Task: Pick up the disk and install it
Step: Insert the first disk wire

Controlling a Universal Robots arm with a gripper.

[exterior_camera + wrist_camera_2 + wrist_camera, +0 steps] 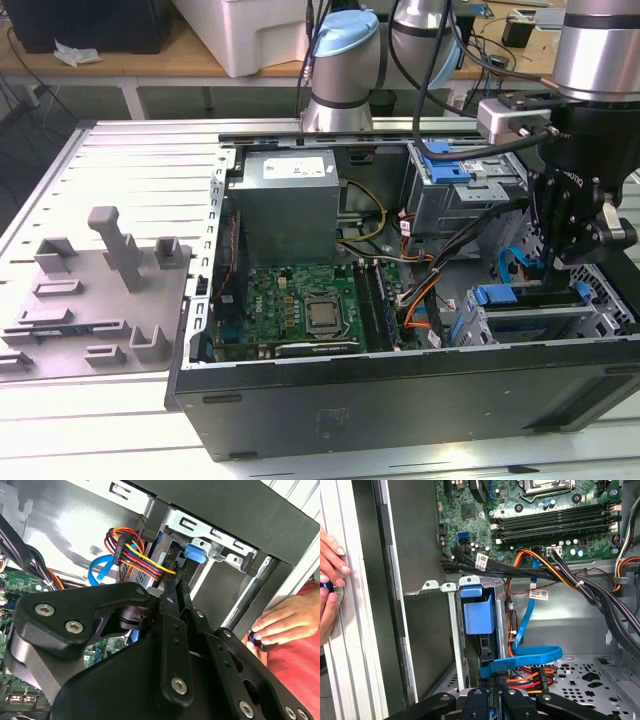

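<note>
Gripper (493, 701) is at the disk (479, 614), which is sitting edge-on in the drive cage (434, 586). Can't tell whether it is gripping or released.

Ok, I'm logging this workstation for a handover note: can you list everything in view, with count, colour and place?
Black metal computer case: one, open, on the slatted silver table.
Green motherboard: one, inside the case.
Grey boxy power supply: one, inside, beside the motherboard.
Disk in blue plastic carrier: one, in the silver drive cage.
Flat blue cable: one, beside the cage.
Orange-red-yellow wire bundle: one, by the cage.
Grey plastic fixture tray: one, on the table, exterior view's left.
Person's hand: at least one, outside the case wall.
Silver robot arm: one, over the cage.
Black gripper: one, at the disk.
</note>
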